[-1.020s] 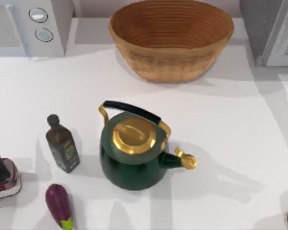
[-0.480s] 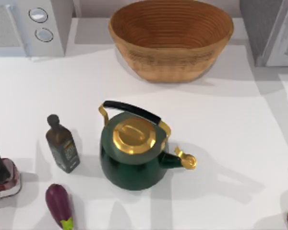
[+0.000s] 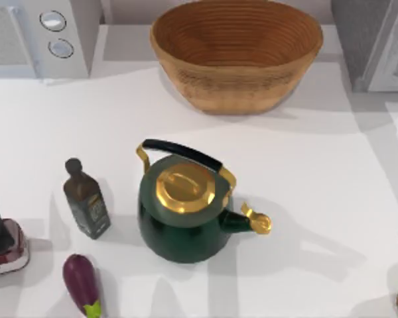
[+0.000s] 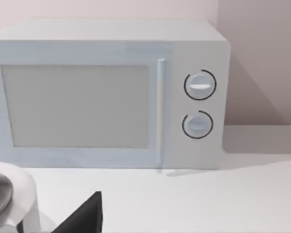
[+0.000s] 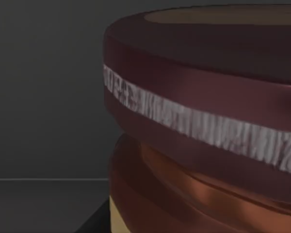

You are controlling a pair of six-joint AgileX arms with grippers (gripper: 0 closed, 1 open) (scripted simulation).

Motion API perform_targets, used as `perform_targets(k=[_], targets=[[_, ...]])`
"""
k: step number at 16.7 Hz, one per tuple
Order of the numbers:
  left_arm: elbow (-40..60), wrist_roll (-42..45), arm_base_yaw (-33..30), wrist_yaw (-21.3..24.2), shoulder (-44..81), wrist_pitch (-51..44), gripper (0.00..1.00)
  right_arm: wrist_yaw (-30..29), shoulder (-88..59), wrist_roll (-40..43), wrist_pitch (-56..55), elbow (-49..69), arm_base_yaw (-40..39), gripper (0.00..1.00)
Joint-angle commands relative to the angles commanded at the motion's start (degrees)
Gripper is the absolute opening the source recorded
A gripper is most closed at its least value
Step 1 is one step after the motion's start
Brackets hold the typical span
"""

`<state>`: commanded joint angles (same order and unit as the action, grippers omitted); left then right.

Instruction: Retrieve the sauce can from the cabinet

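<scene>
Right wrist view: short maroon-banded sauce can (image 5: 203, 121) very close to camera, inside dark grey enclosure. Right claw state: cannot tell. Left wrist view: faces white microwave (image 4: 106, 92) on white worktop (image 4: 208, 199); left claw state cannot tell. Top view: green kettle with gold lid (image 3: 184, 211) at worktop centre, woven basket (image 3: 236, 53) behind.

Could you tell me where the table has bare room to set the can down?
The widest bare patch lies right of the dark green kettle, below the woven basket. Another lies between the white microwave and the dark oil bottle. The bottle and purple eggplant crowd the lower left.
</scene>
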<state>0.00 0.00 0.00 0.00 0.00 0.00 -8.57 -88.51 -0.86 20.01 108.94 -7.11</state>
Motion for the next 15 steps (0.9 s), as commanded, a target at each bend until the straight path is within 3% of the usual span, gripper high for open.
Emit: perform_targets(k=[8, 15], targets=[[0.00, 0.00, 0.00, 0.00, 0.00, 0.00, 1.00, -1.12, 1.77, -0.05, 2.22, 0.69, -1.17, 0.00], [0.00, 0.00, 0.00, 0.00, 0.00, 0.00, 1.00, -8.53, 14.88, 0.03, 20.76, 5.20, -8.98, 0.00]])
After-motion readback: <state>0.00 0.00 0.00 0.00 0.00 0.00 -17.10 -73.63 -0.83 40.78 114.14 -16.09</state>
